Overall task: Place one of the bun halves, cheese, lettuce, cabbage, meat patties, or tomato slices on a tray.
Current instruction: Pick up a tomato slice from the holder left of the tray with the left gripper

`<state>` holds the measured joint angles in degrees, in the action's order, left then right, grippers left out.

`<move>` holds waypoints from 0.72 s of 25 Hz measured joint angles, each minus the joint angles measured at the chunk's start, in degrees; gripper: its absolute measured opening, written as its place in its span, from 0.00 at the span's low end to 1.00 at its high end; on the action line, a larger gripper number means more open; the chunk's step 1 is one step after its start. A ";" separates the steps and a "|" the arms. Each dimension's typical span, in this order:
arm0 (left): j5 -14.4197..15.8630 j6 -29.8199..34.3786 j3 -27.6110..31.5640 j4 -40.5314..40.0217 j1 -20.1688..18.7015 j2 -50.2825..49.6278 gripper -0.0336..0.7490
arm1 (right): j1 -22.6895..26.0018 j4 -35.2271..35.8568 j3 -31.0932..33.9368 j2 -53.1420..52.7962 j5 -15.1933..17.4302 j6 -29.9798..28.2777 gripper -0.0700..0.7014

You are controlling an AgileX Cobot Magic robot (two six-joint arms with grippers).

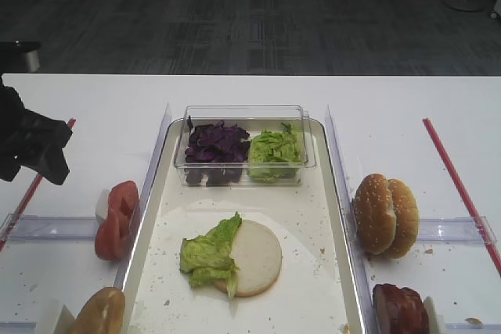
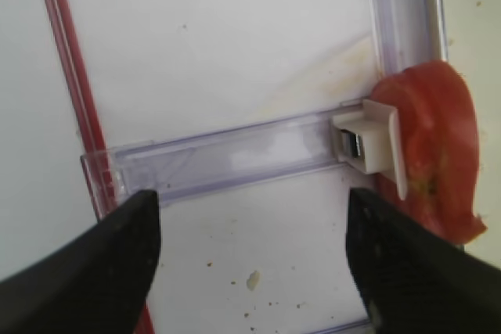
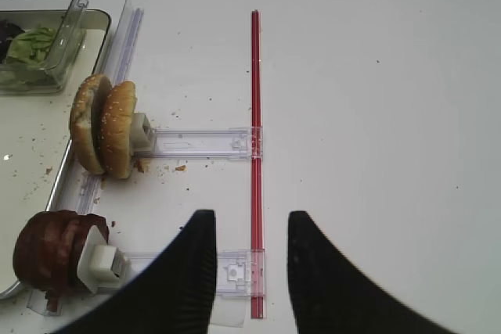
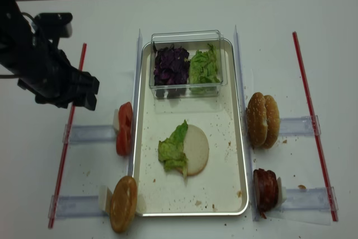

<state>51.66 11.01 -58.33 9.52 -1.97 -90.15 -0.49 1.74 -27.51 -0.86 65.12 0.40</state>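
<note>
The cream tray (image 1: 313, 271) (image 4: 224, 183) holds a bun half (image 1: 258, 260) (image 4: 198, 150) lying cut face up, with a lettuce leaf (image 1: 205, 254) (image 4: 171, 150) over its left side. More lettuce (image 1: 274, 150) and purple cabbage (image 1: 215, 146) fill a clear tub. Tomato slices (image 1: 117, 217) (image 2: 434, 154) stand on edge left of the tray. My left gripper (image 2: 254, 263) hangs open over the bare table just left of them. Two seeded bun halves (image 1: 385, 215) (image 3: 103, 127) and meat patties (image 1: 399, 309) (image 3: 51, 249) stand right of the tray. My right gripper (image 3: 250, 263) is open and empty, right of the patties. No cheese shows.
The clear tub (image 1: 244, 111) sits at the tray's far end. Another bun (image 1: 98, 314) stands at the tray's near left corner. Clear plastic holders (image 2: 227, 158) (image 3: 203, 142) and red strips (image 1: 458, 185) (image 4: 72, 110) lie on both sides of the white table.
</note>
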 joint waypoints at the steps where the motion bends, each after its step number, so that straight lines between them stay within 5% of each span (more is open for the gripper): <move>1: -0.13 0.11 0.00 0.08 0.00 -0.91 0.63 | 0.00 0.00 0.00 0.00 0.00 0.00 0.44; 18: 1.27 0.48 -1.39 3.49 -2.25 -2.24 0.63 | 0.00 0.00 0.00 0.00 0.00 0.00 0.34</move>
<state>52.93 11.50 -59.72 13.01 -4.22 -92.39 -0.49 1.74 -27.51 -0.86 65.12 0.40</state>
